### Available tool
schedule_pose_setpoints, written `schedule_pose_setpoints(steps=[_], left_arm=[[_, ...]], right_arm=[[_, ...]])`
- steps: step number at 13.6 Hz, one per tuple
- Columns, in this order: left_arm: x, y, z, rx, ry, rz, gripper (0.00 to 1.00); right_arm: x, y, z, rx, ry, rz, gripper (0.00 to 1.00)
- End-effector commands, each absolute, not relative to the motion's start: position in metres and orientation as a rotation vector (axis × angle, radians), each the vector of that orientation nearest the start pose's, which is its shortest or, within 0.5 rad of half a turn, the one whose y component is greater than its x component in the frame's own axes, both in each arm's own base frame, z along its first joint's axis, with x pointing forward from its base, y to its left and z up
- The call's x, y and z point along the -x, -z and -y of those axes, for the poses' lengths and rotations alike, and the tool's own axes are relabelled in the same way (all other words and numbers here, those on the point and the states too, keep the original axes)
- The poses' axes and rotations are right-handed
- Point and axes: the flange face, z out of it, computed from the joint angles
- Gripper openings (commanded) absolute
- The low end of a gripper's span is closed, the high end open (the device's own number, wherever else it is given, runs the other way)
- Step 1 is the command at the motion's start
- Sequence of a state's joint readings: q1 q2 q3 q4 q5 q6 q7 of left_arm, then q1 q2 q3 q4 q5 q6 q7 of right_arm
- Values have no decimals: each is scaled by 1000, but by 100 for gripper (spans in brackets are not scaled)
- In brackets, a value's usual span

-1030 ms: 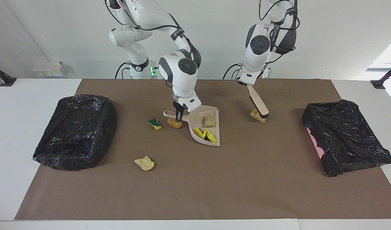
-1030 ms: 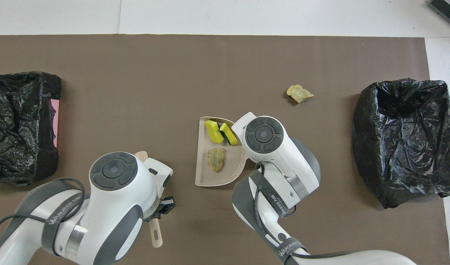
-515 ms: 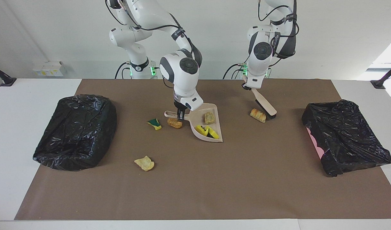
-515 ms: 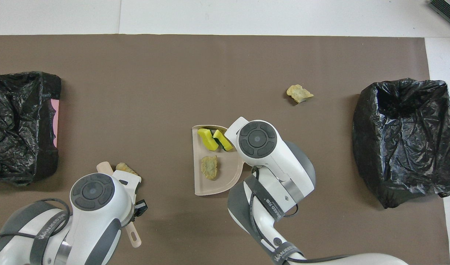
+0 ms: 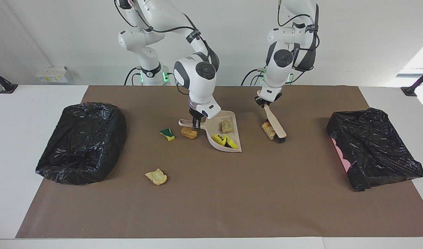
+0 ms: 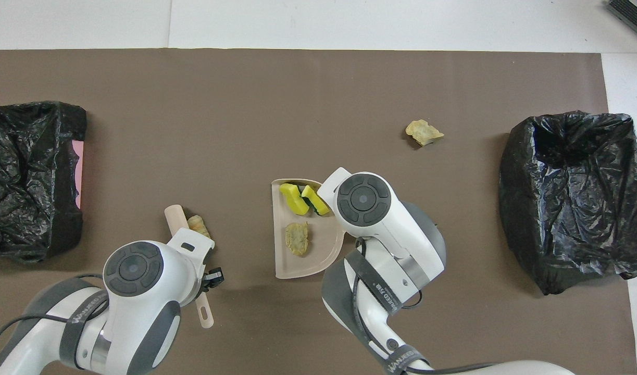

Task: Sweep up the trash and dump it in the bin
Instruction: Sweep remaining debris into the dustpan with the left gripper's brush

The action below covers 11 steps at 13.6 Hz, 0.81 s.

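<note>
You see the right gripper (image 5: 196, 123) closed on the handle of the dustpan (image 5: 221, 137); in the pan lie two yellow sponge pieces (image 5: 226, 141) and a tan lump (image 5: 227, 126); the left gripper (image 5: 265, 102) is clamped on the brush (image 5: 275, 125), whose bristles touch a bread-like lump (image 5: 267, 129) on the brown mat (image 5: 232, 193); a brown lump (image 5: 189, 132) and a green-and-yellow bit (image 5: 167, 134) lie beside the pan handle, toward the right arm's end; a pale scrap (image 5: 156, 176) lies farther from the robots; a black-lined bin (image 5: 82, 141) stands at each end.
</note>
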<state>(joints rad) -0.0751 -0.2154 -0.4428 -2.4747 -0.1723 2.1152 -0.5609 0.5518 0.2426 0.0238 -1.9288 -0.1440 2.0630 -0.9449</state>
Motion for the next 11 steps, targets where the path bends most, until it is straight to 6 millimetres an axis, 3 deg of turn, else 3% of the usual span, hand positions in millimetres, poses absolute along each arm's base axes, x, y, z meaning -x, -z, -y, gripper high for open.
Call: schedule_pose_setpoints(steps=[1,7,9,11], left_arm=[[-372,-354,256,3167,-247,109,0],[-346,-372,323,3292,-294,-3,0],[-345,-380,337,3314,-304,-15,0],[-347,-383,339,3312,-323,-5,0]], right_arm=[[-495,-359,-315,-2073,202,-2209,0],[-490,-362,-318,-2110,213,-2167,0],[-484,-362,-325,-2140,222,-2132,0],[-486,-364,-320,-2154,259,-2116,0]])
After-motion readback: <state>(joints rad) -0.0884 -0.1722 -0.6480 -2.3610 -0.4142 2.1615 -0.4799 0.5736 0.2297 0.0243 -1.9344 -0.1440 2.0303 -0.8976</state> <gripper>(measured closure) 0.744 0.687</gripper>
